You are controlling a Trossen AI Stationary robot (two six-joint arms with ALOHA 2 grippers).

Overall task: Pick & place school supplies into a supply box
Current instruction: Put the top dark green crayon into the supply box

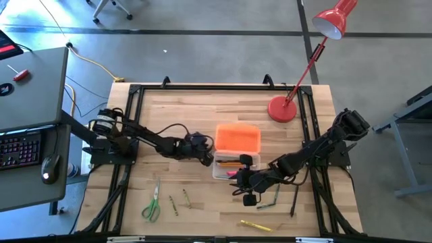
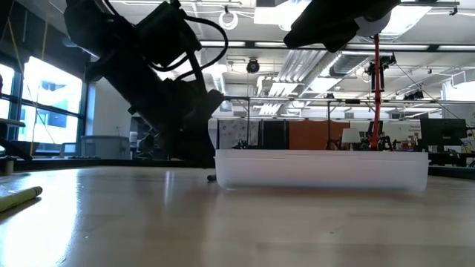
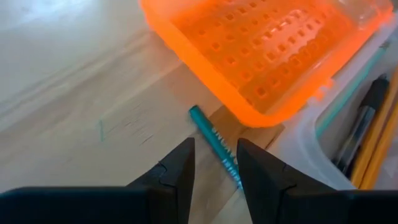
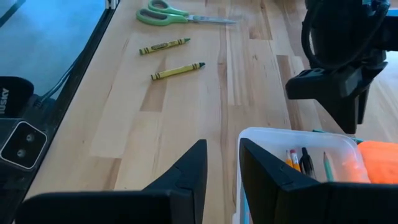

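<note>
The supply box (image 1: 228,166) is a clear case holding several pencils and pens (image 4: 305,163). Its orange lid (image 1: 237,138) lies open on the far side and also shows in the left wrist view (image 3: 261,56). My left gripper (image 1: 204,154) is low at the box's left side, open. Its fingers stand on either side of a teal pencil (image 3: 214,144) that lies flat on the table against the box; they do not visibly touch it. My right gripper (image 1: 244,177) hovers over the box's near end (image 4: 249,134), open and empty. Green-handled scissors (image 1: 152,202) and two crayons (image 1: 179,200) lie near the front left.
A red lamp stands with its round base (image 1: 282,109) at the far right. More pencils (image 1: 286,198) lie to the right of my right gripper, and a yellow one (image 1: 256,225) lies near the front edge. Two yellow-green crayons (image 4: 171,57) lie near the scissors (image 4: 180,14).
</note>
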